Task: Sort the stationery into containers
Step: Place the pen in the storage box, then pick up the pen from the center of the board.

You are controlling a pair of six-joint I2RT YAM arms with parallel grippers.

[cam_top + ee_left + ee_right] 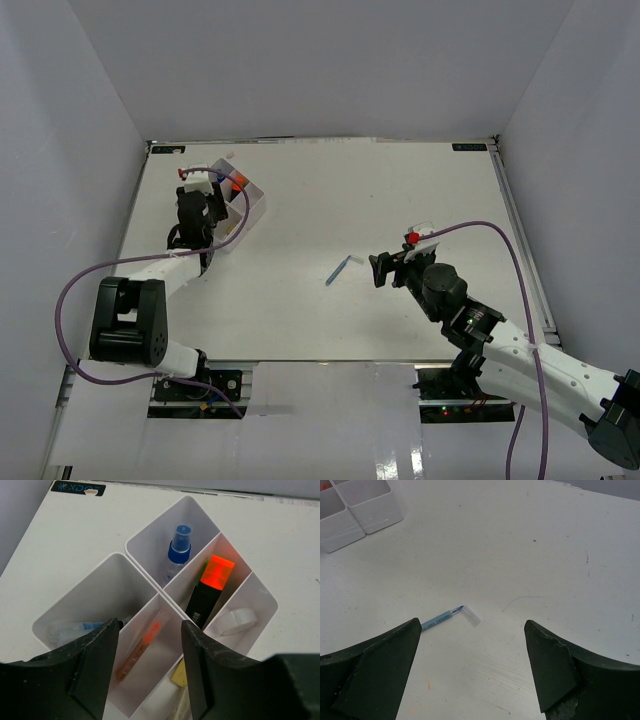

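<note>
Your left gripper [150,632] hovers over the white divided tray [90,595], jaws spread and empty. The orange pen [142,647] lies in the compartment between them, with the blue-capped spray bottle [176,555] and orange highlighter [210,587] beyond the tips. Your right gripper [472,645] is spread wide, and the thin blue pen [445,615] lies on the table [545,555] just beyond its gap.

Beyond the black left jaws a white tray [90,595] is seen, with a blue-capped bottle [177,552], an orange-capped black highlighter [209,590] and an orange pen [141,647]. Between the right jaws a blue pen [441,618] is seen.
</note>
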